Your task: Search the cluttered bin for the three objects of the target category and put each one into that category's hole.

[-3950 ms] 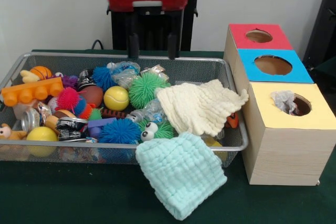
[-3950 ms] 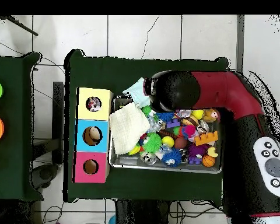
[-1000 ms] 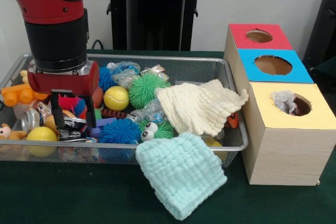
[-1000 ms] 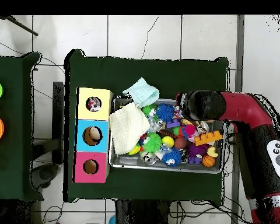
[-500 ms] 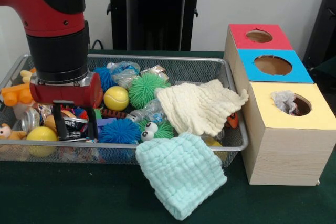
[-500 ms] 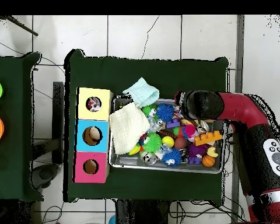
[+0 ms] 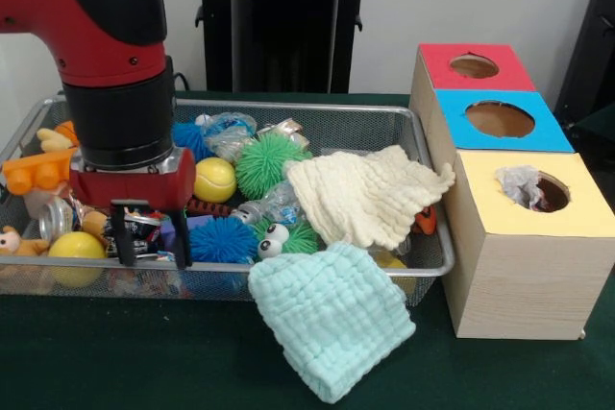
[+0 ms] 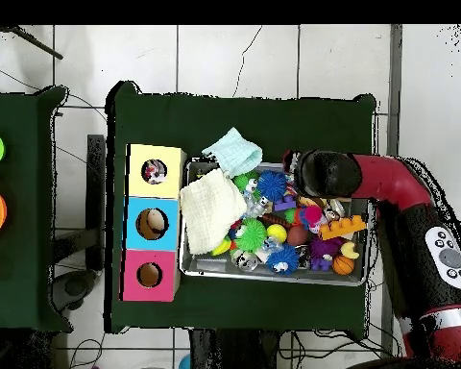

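My hand (image 7: pixel 150 237) hangs low in the wire bin (image 7: pixel 288 108), fingers (image 7: pixel 181 242) spread apart and straddling a crumpled black-and-white can (image 7: pixel 144 228) near the front wall. I grip nothing yet. The can looks light, thin-walled and already dented, so I judge it will crush further and may slip; I would take it across its middle, squeezing gently. Beside it lie a blue spiky ball (image 7: pixel 221 239) and a yellow ball (image 7: pixel 75 246). A cream cloth (image 7: pixel 360 194) covers the bin's other end, and a pale green cloth (image 7: pixel 332 314) spills onto the worktop (image 7: pixel 144 362). The yellow box (image 7: pixel 524 256) already holds something crumpled.
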You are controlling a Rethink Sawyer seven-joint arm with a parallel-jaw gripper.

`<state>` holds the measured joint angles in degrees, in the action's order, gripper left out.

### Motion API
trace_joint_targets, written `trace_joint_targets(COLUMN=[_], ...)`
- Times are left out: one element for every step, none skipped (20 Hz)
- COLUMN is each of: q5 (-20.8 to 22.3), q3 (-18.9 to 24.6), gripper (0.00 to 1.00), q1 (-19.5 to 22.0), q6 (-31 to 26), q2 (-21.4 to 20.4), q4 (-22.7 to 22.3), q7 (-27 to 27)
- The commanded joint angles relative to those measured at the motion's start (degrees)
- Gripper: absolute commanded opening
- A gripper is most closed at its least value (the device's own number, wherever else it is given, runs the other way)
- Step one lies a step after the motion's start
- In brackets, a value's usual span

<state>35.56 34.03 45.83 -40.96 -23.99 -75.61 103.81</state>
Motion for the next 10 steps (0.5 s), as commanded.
trace_joint_targets(q5=[5.85,5.85,5.84,5.71,5.74,5.78,5.69,5.38,4.83,4.24], q3=[-0.91,-0.94,-0.98,-0.92,-0.87,-0.81,-0.77,-0.59,-0.4,-0.17], gripper=[1.0,1.0,1.0,1.0,1.0,1.0,1.0,1.0,1.0,1.0], q1=[-1.55,-1.59,-1.63,-1.54,-1.53,-1.51,-1.37,-1.06,-0.73,-0.45], q6=[2.6,2.64,2.68,2.64,2.73,2.82,2.91,2.71,2.06,1.25], q2=[2.58,2.68,2.79,2.74,3.0,3.27,3.14,2.77,1.79,0.99], q4=[2.59,2.66,2.73,2.69,2.89,3.09,2.84,2.26,1.38,0.67], q7=[-10.41,-10.47,-10.54,-10.7,-10.92,-11.14,-11.24,-11.51,-11.76,-12.08])
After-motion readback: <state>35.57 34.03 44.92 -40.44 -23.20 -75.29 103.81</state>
